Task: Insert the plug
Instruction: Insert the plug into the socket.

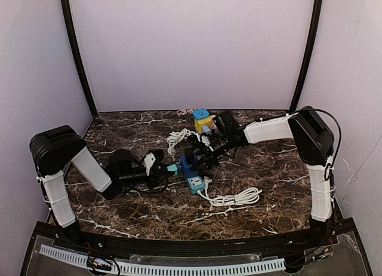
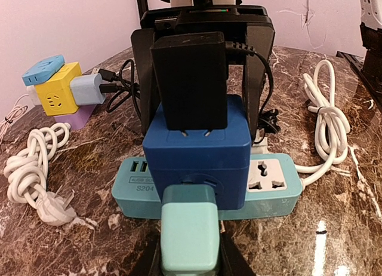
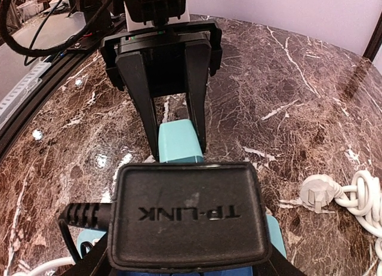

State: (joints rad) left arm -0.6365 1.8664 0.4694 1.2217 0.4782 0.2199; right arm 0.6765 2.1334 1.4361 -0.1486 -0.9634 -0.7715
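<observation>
Top view: right tool (image 1: 197,155) and left tool (image 1: 167,169) meet at blue cube socket (image 1: 188,165), mid-table (image 1: 274,168).
Left wrist: left tool clamped narrow on teal plug (image 2: 188,234), pushing it into the cube. Black adapter (image 2: 190,79) is against the cube face, prongs (image 2: 194,133) partly exposed.
Right wrist: right tool gripping the cube, jaws about half-wide.
Push straight along the prong axis, no tilt, with the right tool as counterforce.
</observation>
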